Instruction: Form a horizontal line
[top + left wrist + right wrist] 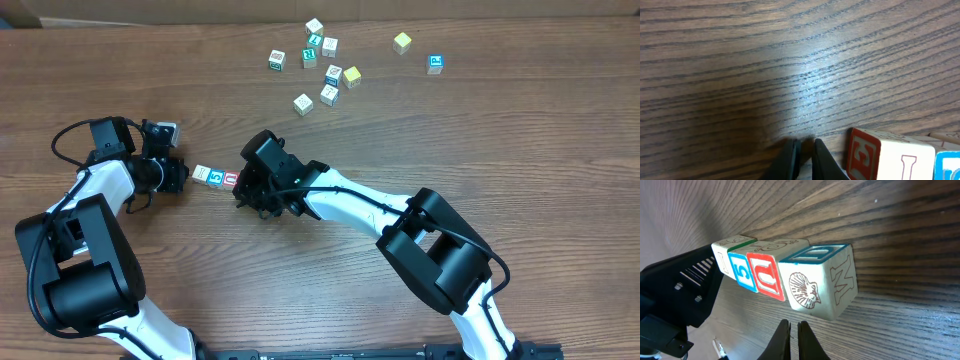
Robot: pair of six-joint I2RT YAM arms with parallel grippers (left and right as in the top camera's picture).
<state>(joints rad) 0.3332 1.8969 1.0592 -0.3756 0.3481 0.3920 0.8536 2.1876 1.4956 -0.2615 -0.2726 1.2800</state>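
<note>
Both arms are reaching low toward mid-frame; left fingers, shut and empty, are sitting just left of the horizontal line; right fingers, likewise shut and empty, at its right end; loose cubes are lying upper centre.

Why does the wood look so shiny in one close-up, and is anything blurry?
Left wrist view: light glares off the table as a pale patch, with a broad dark shadow at lower left. Right wrist view: the row of letter cubes is sharp and evenly lit. Overhead view: the light is even and the shadows soft, but the loose cubes are too small to read clearly.
</note>
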